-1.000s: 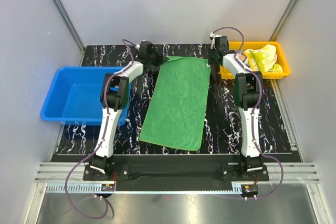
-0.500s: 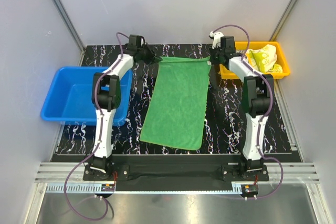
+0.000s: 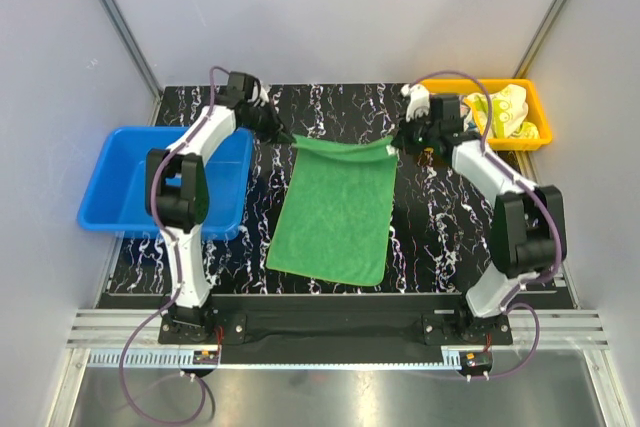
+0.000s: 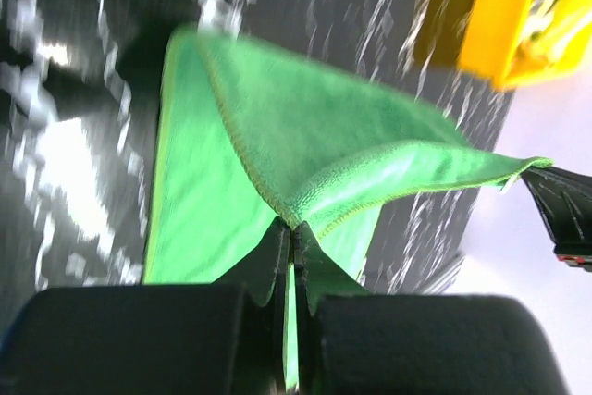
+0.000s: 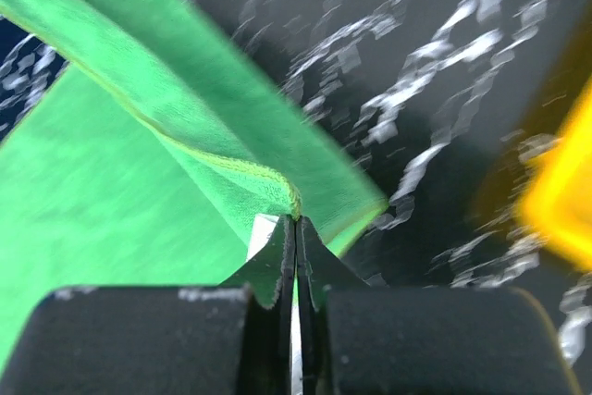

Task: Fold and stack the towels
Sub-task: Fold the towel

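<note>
The plain green towel (image 3: 335, 212) lies on the black marbled table, its far edge lifted. My left gripper (image 3: 288, 139) is shut on its far left corner, seen in the left wrist view (image 4: 294, 224). My right gripper (image 3: 393, 144) is shut on the far right corner, seen in the right wrist view (image 5: 296, 216). The far edge hangs between the two grippers, above the rest of the green towel (image 4: 213, 219) (image 5: 102, 201). The pale yellow crocodile towel (image 3: 503, 110) lies bunched in the orange bin (image 3: 485, 139). The cream "RABBIT" towel is not in view.
A blue tub (image 3: 125, 215) stands at the left edge of the table. The orange bin sits at the back right and shows in the left wrist view (image 4: 495, 16). Grey walls close in the far side and both flanks.
Both grippers have lifted the towel's far corners and drawn them toward the near side, so the visible length of towel on the table is shorter. Both arms have swung outward.
</note>
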### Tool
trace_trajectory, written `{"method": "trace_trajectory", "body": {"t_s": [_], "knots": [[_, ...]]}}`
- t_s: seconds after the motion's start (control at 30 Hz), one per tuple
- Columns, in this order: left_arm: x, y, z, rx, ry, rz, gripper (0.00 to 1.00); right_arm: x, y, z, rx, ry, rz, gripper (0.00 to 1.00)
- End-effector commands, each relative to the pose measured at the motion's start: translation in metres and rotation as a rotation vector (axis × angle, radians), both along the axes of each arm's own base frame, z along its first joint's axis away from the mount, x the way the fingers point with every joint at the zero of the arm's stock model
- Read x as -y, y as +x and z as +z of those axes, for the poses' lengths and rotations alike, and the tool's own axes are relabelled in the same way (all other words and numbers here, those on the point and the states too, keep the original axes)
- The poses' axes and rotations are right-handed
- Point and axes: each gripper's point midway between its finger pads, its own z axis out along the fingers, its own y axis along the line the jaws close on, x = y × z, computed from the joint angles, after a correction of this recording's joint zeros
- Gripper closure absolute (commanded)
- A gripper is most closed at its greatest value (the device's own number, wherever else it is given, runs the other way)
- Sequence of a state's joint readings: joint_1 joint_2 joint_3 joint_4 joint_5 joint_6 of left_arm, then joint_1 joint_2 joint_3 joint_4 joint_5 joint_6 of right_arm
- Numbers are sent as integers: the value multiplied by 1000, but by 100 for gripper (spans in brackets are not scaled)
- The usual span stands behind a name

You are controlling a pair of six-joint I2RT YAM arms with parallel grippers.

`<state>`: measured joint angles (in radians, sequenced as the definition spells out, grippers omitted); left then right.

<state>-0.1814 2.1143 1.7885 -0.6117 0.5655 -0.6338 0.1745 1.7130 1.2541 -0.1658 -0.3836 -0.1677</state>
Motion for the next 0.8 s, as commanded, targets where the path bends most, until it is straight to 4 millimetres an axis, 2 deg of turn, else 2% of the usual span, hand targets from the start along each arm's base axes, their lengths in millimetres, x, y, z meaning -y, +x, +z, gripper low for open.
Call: {"method": "trace_trajectory", "body": {"t_s": [0.0,0.03,0.07,0.13,0.2,0.23,0.27,0.3,0.33,0.4,0.43,0.47,0.5,0.6,0.63,0.77], "knots": [[-10,-42,20,2,29,-66,100,-26,-44,17,-42,55,24,100],[-13,-56,8,-28,39,-81,100,-26,-54,7,-71,41,7,100],[-14,-64,18,-8,39,-88,100,-35,-64,5,-86,38,19,100],[-20,-85,8,-37,62,-103,100,-34,-84,-4,-159,40,-16,100],[-23,-102,14,-40,71,-119,100,-35,-104,-10,-222,46,-43,100],[-25,-111,8,-48,90,-139,100,-34,-115,-20,-249,34,-51,100],[-26,-119,7,-54,104,-149,100,-34,-122,-22,-260,30,-55,100],[-28,-125,6,-55,121,-149,100,-35,-131,-17,-253,37,-58,100],[-32,-136,4,-63,130,-154,100,-30,-139,-25,-274,26,-77,100],[-34,-148,0,-71,147,-160,100,-26,-152,-21,-283,38,-102,100],[-37,-157,-4,-80,157,-166,100,-23,-160,-27,-303,36,-117,100],[-37,-163,-7,-86,162,-173,100,-20,-164,-22,-294,47,-134,100],[-36,-167,-9,-89,166,-178,100,-15,-171,-27,-324,51,-179,100],[-32,-183,-15,-100,175,-204,100,-18,-184,-22,-351,116,-197,100],[-31,-189,-19,-111,181,-215,100,-18,-190,-26,-369,128,-206,100],[-29,-203,-26,-118,213,-234,100,-20,-204,-23,-392,194,-233,100]]}}
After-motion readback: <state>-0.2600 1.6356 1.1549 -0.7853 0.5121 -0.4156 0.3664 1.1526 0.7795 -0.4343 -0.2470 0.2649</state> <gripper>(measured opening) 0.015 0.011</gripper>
